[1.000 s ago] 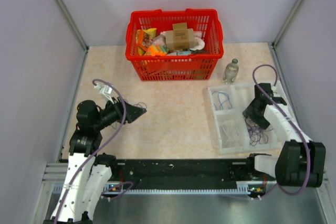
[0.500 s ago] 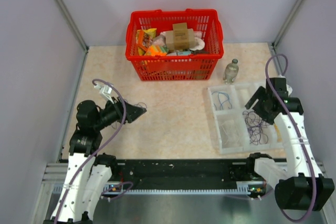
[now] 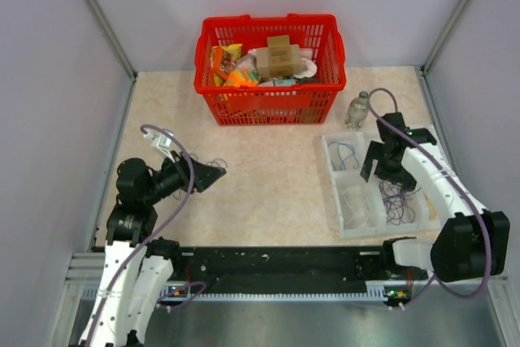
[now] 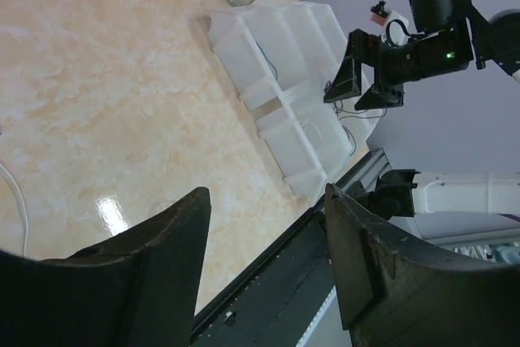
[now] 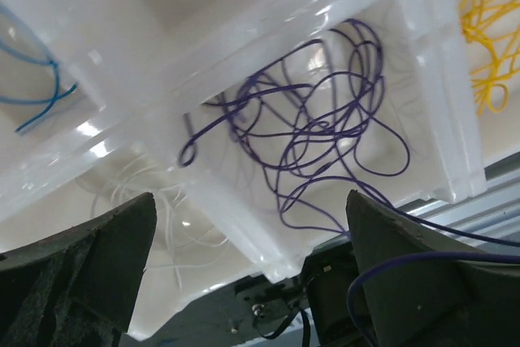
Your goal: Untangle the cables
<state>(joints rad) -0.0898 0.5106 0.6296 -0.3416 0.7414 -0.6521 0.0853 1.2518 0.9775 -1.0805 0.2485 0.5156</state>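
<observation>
The cables lie sorted in a white compartment tray (image 3: 335, 201). A dark purple cable (image 5: 325, 119) loops in one compartment, with a blue cable (image 5: 32, 95), a white cable (image 5: 154, 201) and a yellow cable (image 5: 487, 46) in neighbouring ones. In the top view the purple cable (image 3: 398, 205) and the blue cable (image 3: 347, 154) show. My right gripper (image 3: 380, 175) hovers above the tray's middle, open and empty (image 5: 250, 197). My left gripper (image 3: 218, 173) is open and empty (image 4: 266, 193), well above the table at the left, far from the tray (image 4: 276, 62). A thin dark strand (image 3: 213, 162) lies by it.
A red basket (image 3: 268, 103) full of packages stands at the back centre. A small clear bottle (image 3: 357, 110) stands just behind the tray. Grey walls close in both sides. A black rail (image 3: 284, 262) runs along the near edge.
My right arm has swung left, from the tray's right side to above its middle, with its gripper open. My left arm has barely moved.
</observation>
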